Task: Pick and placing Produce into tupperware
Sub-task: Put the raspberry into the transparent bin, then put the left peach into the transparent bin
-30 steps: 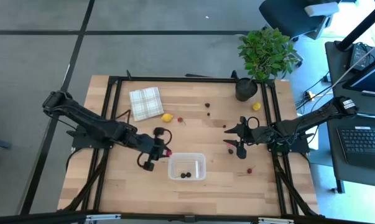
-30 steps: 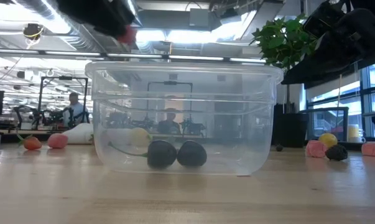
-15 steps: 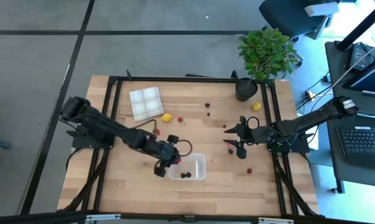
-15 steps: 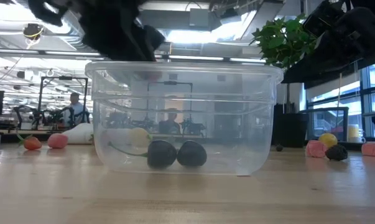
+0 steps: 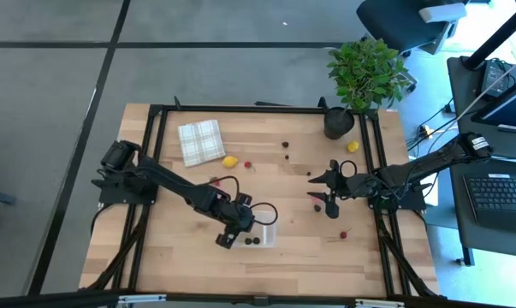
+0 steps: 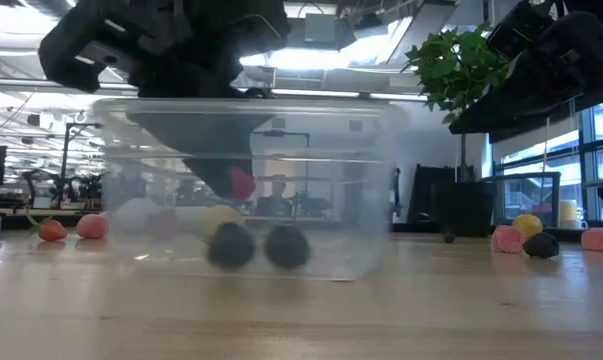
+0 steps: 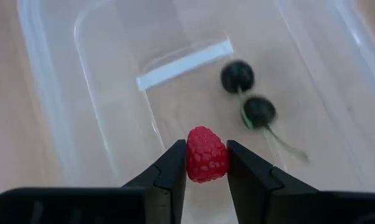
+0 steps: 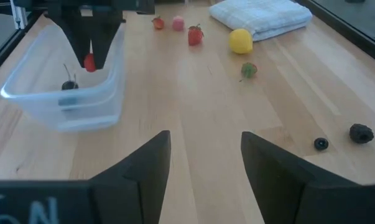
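Tupperware [image 5: 259,230]: clear tub near the front middle of the table; it holds two dark cherries [image 7: 238,76] with stems, lying side by side on its floor.
Left gripper [image 7: 207,163]: reaching down inside the tub, fingers clamped on a red raspberry [image 7: 206,154], which hangs above the tub floor beside the cherries.
Right gripper [image 8: 205,152]: waiting over the right half of the table, fingers spread apart, holding nothing.
Loose produce: a lemon [image 5: 230,161] beside the folded checked cloth [image 5: 201,141]; a second lemon [image 5: 352,146] by the potted plant [image 5: 364,79]; small red and dark berries scattered across the table.
Change: a second ago the left gripper held the raspberry outside the tub, off its left side; now it is in the tub, and the tub looks blurred and nudged leftward in the low view.
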You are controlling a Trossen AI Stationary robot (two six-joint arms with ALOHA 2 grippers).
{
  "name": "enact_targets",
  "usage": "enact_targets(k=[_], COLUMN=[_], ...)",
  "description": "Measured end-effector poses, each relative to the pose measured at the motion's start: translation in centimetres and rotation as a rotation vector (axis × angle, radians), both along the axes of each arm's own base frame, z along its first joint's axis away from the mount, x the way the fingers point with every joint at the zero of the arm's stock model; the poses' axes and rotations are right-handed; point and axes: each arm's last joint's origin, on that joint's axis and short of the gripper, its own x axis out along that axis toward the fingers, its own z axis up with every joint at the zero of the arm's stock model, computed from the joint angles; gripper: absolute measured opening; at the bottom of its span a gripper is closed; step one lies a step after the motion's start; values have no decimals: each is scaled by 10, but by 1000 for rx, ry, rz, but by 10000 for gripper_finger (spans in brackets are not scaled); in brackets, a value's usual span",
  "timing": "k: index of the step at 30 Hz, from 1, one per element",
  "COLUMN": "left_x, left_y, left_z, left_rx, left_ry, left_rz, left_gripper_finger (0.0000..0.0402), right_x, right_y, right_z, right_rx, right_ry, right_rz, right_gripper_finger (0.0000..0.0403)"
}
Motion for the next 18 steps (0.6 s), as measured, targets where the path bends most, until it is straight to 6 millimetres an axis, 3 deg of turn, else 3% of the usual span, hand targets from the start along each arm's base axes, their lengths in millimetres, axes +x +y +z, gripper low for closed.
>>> enact_targets(k=[4, 18], left_x=[0, -3], left_y=[0, 2], left_z=[0, 8], left_rx=[1, 22], left_ry=[4, -17], left_rz=[1, 15], left_gripper_finger=[87, 163], right_x=[0, 0], right_y=[0, 0], right_z=[0, 0], right_rx=[1, 2], right_ry=[0, 1], right_rz=[-1, -1], right_gripper_finger=[198, 198])
